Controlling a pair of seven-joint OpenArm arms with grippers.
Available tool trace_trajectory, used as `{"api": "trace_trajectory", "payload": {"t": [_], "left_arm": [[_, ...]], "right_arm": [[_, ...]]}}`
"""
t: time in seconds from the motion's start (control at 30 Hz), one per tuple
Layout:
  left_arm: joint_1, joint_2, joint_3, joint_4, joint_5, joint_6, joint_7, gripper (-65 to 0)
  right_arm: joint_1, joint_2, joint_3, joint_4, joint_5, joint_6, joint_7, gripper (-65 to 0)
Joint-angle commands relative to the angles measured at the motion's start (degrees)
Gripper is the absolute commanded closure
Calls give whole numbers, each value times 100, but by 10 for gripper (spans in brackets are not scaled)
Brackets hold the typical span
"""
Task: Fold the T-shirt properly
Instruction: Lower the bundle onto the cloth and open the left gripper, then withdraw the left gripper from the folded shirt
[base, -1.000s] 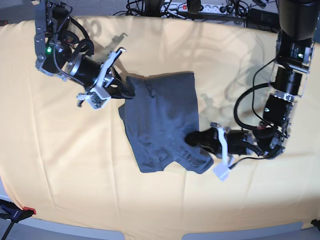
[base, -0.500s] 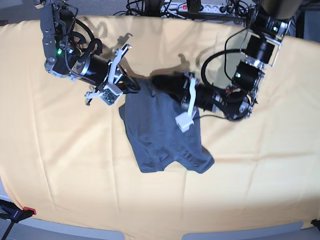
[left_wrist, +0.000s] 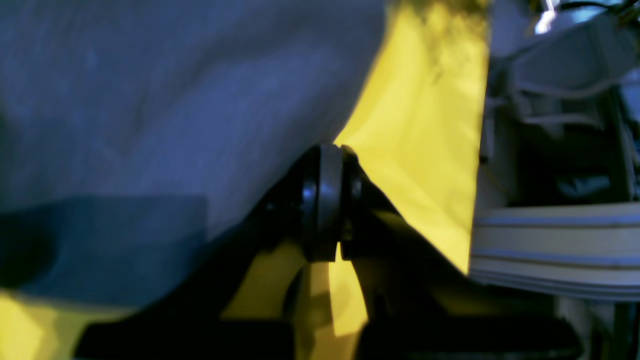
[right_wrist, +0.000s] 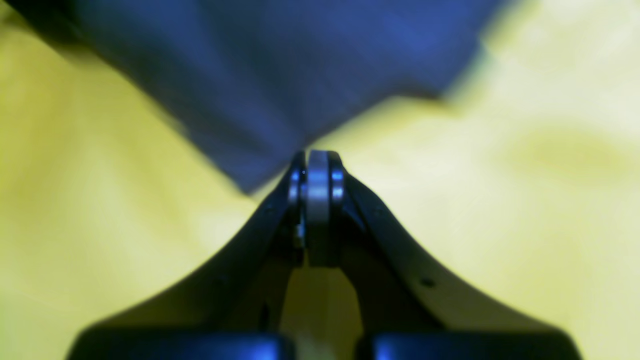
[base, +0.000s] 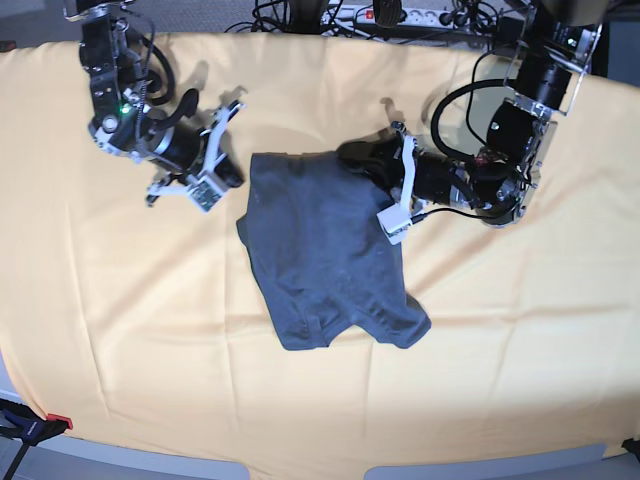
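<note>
The T-shirt (base: 325, 250) lies crumpled near the middle of the table (base: 120, 330), which is covered in a yellow cloth (base: 520, 330). Its upper part is folded into a rough block, while a sleeve and the hem trail toward the front edge.

The left gripper (base: 350, 157) sits at the shirt's upper right corner, on the side nearer the back edge. In the left wrist view its jaws are pressed tight together, and the grey fabric (left_wrist: 165, 90) drapes right up against the tips. Whether a pinch of cloth is caught between them cannot be told; the fingers (left_wrist: 322, 200) look closed flat on each other.

The right gripper (base: 238, 178) hangs just beside the shirt's upper left corner, toward the table's back left. Its jaws are likewise clamped shut, with no visible gap. In the right wrist view a point of blue fabric (right_wrist: 280, 80) ends just beyond the tips, apparently not gripped, with yellow cloth on both sides.
</note>
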Motion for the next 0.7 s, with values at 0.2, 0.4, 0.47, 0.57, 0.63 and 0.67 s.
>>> {"api": "trace_trajectory", "payload": {"t": [0.2, 0.4, 0.47, 0.57, 0.63, 0.67], "left_arm": [[-68, -717, -48, 330, -839, 123, 273, 0], [-57, -787, -181, 1456, -1841, 123, 1337, 0], [-48, -866, -232, 1744, -1841, 123, 1337, 0], [-48, -979, -417, 1891, -1841, 123, 1337, 0], [-39, -986, -682, 1888, -1705, 123, 1259, 0], [-28, -988, -852, 1888, -1467, 123, 1088, 0]], "right_arm": [[48, 122, 26, 935, 208, -511, -48, 0], [52, -173, 9, 855, 658, -74, -4, 0], [81, -319, 9, 608, 350, -118, 177, 0], [177, -400, 9, 212, -151, -505, 201, 0], [238, -400, 9, 9, -291, -697, 188, 0], [258, -402, 9, -63, -293, -697, 190, 0]]}}
